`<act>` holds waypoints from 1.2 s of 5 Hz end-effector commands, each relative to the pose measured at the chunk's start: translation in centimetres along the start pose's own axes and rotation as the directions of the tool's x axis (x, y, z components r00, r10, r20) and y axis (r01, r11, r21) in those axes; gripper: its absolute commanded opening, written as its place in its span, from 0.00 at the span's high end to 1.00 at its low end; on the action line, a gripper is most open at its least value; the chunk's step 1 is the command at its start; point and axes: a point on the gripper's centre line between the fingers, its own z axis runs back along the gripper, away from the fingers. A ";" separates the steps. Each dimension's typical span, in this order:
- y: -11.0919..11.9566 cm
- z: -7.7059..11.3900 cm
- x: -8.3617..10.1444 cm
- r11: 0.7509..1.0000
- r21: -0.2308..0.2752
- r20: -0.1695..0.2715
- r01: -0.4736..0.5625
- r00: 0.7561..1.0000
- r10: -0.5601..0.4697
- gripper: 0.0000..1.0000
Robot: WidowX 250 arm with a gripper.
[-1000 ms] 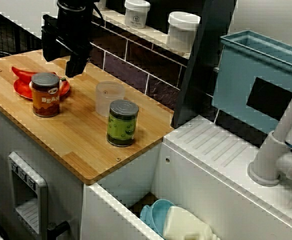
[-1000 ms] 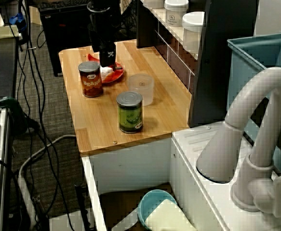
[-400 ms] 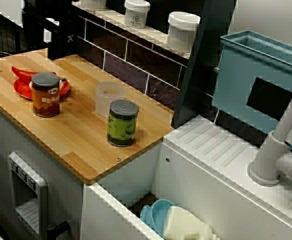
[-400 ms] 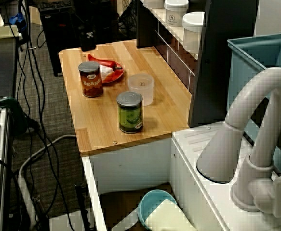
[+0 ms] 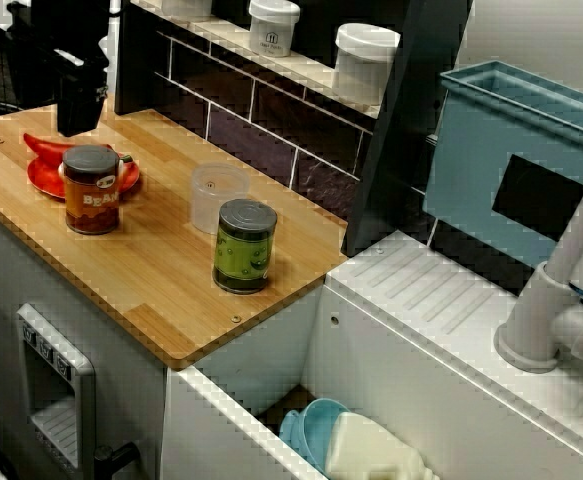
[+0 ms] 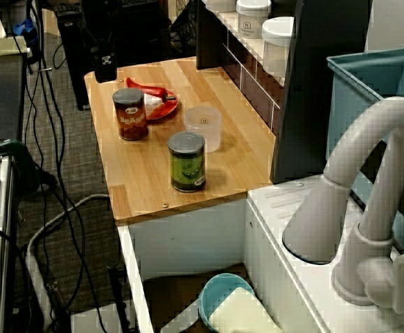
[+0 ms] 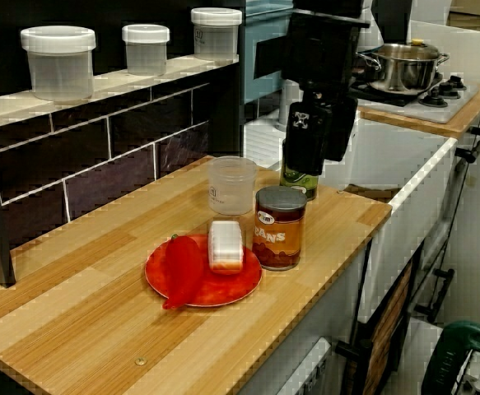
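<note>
— Where is the hand (image 5: 76, 118)?
— It hangs over the front edge of the tabletop (image 5: 161, 280), near the red plate (image 5: 41, 178) but apart from it. Its jaws stand wide open; I see nothing between them.
— And the things there?
— The plate carries a red pepper (image 7: 182, 267) and a small white piece (image 7: 226, 245). The brown bean can (image 5: 92, 190) stands upright just beside it. The clear cup (image 5: 216, 195) and the green can (image 5: 244, 245) stand further right. Everything rests on the tabletop, so I judge no grasp is made yet.
</note>
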 end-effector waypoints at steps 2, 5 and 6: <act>0.0 -0.4 -1.2 0.999 0.043 0.026 0.012 1.000 -0.013 0.00; -0.3 -2.4 -1.8 0.996 0.091 0.021 0.016 1.000 -0.017 0.00; -0.3 -2.9 -1.7 0.995 0.102 0.021 0.012 1.000 -0.014 0.00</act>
